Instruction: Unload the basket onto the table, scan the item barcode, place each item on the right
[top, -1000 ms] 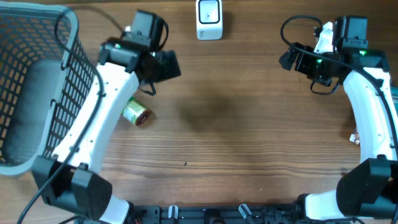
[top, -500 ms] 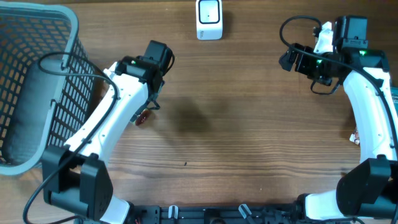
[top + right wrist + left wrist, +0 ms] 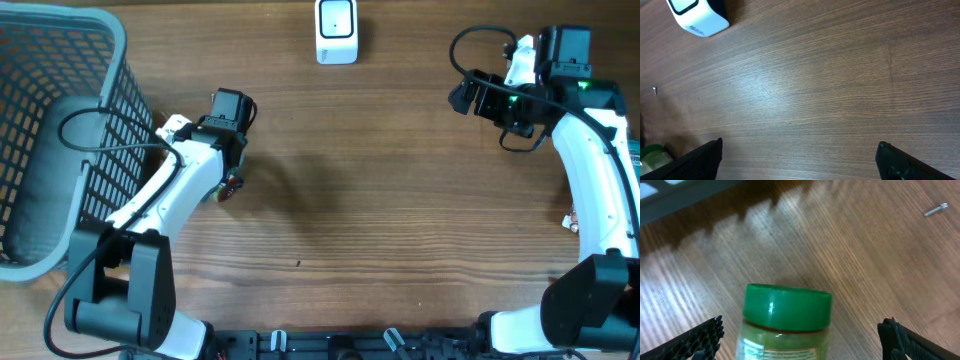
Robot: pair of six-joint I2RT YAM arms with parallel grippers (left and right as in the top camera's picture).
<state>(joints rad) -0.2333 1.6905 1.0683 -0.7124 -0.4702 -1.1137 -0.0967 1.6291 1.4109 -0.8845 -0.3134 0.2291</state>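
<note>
Left claw (image 3: 800, 342) stands wide over a green-lidded jar (image 3: 787, 305) lying on the bench (image 3: 875, 250); right claw (image 3: 802, 162) is wide, holding nothing.

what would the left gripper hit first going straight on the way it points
Most likely the green-lidded jar, lying straight ahead between the left gripper's open fingers; how far off is unclear.

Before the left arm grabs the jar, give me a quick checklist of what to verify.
1. Left claw open: ok.
2. Green-lidded jar centred between its fingers: ok, lying on its side.
3. Jar gripped: not ok, nothing touches it.
4. Barcode facing up: cannot tell, mostly out of frame.
5. Barcode scanner at the far edge, unobstructed: ok.
6. Right claw open, away from jar: ok.
</note>
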